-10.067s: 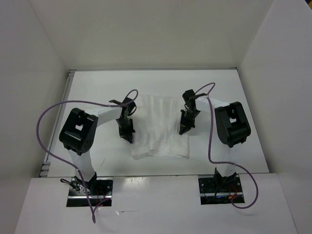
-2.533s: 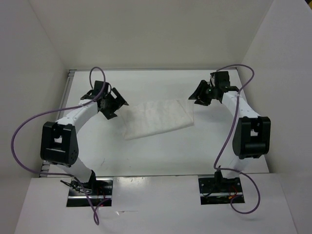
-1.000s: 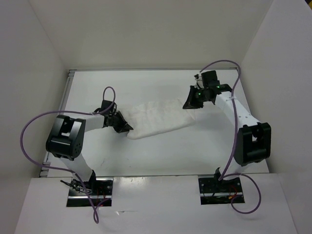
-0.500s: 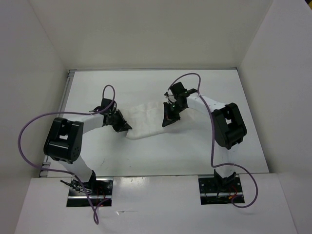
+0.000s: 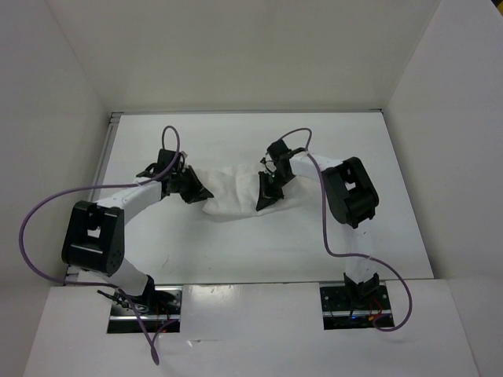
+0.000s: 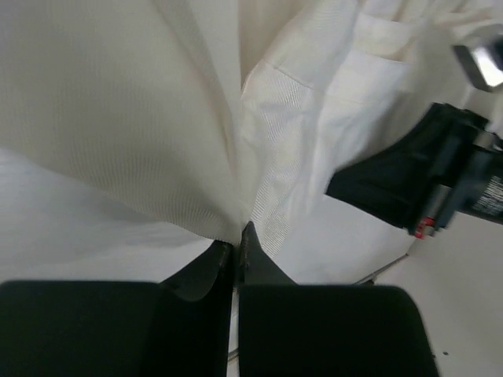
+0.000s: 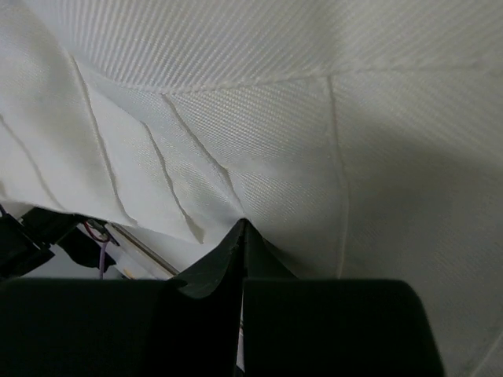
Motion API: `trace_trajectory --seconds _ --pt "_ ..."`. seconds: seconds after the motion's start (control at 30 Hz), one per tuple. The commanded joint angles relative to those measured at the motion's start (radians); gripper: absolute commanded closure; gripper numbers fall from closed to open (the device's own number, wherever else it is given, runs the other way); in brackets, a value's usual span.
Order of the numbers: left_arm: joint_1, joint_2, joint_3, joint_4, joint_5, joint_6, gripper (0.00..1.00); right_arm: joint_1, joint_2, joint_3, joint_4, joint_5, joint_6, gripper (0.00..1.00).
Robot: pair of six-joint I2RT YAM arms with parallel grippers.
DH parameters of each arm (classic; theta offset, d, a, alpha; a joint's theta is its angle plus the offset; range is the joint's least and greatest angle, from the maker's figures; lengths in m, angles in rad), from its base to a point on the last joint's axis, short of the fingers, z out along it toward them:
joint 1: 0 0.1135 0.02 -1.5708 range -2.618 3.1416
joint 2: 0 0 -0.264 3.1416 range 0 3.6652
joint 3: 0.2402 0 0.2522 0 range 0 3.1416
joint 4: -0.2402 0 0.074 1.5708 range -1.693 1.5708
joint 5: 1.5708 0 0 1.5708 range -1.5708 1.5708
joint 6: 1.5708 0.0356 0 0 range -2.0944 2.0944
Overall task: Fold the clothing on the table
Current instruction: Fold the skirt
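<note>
The left pincer (image 5: 196,192) is shut tight on the clothing (image 5: 232,190) at its 9 o'clock edge. The right pincer (image 5: 266,201), toward 3 o'clock, is likewise clamped on fabric. The clothing is bunched between them on the table (image 5: 236,251).

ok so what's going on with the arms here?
Both arms are working on the clothing, which lies bunched and wrinkled in a strip across the middle of the table. The left gripper is shut on its left end. The right gripper is shut on its near edge, right of centre. Both wrist views show fabric pinched at the closed fingertips. No neat fold yet.
</note>
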Motion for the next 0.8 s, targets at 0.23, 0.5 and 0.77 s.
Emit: trace_trajectory --seconds 0.23,0.5,0.77 --pt "-0.077 -0.049 0.257 0.072 0.131 -0.133 1.00 0.129 0.083 0.103 0.096 -0.046 0.141 1.00" --pt "-0.153 0.079 0.306 0.103 0.159 -0.156 1.00 0.143 0.114 0.173 0.146 -0.118 0.171 1.00" --pt "-0.144 0.091 0.295 0.054 0.138 -0.099 1.00 0.004 -0.218 0.008 0.079 -0.077 0.201 0.88"
